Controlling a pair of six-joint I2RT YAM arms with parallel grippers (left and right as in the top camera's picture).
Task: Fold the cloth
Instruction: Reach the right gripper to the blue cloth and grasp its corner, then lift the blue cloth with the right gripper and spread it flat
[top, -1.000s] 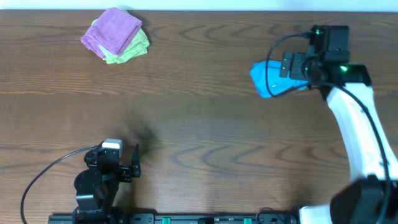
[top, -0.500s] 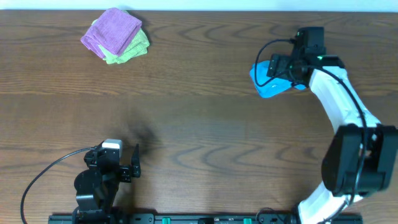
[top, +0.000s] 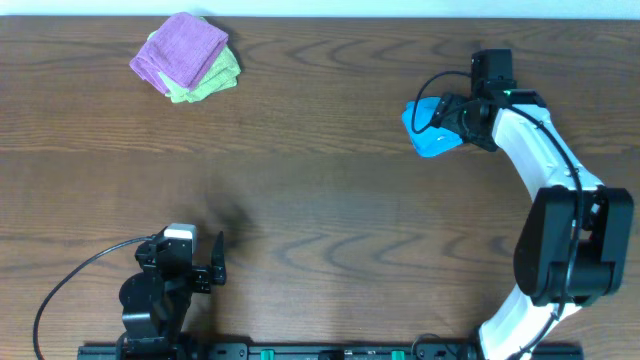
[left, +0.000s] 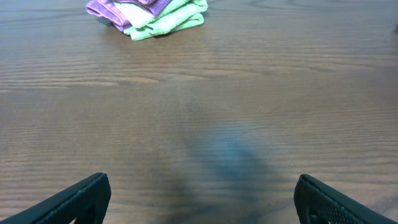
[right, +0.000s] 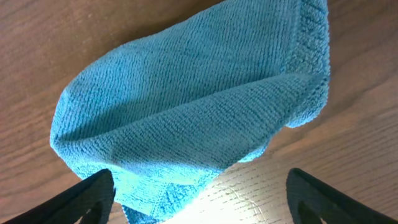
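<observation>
While the right gripper (top: 452, 118) sits at the right-hand edge of the cloth (top: 428, 138) in the overhead view, on the far part of the table (top: 320, 190) toward its right end, its two fingers stand wide apart and clamp nothing. From the right wrist the blue cloth fills most of the frame. It is bunched rather than flat, with one layer lapped over another and a raised ridge running from lower left to upper right. The dark fingertips (right: 81, 199) show only in the bottom corners, one to each side of the cloth's near edge. The left-hand tip is just beside that edge, though whether it touches cannot be told. A black cable (top: 432, 100) from the right wrist loops above the cloth in the overhead view.

At the near left of the table the left gripper (top: 216, 265) is spread open too, with only bare wood between its fingers, well apart from the blue cloth. Far off at the far left lies a folded purple cloth (top: 185, 50), partly resting on a folded yellow-green cloth (top: 215, 80). Nothing lies between either gripper and the blue cloth.
</observation>
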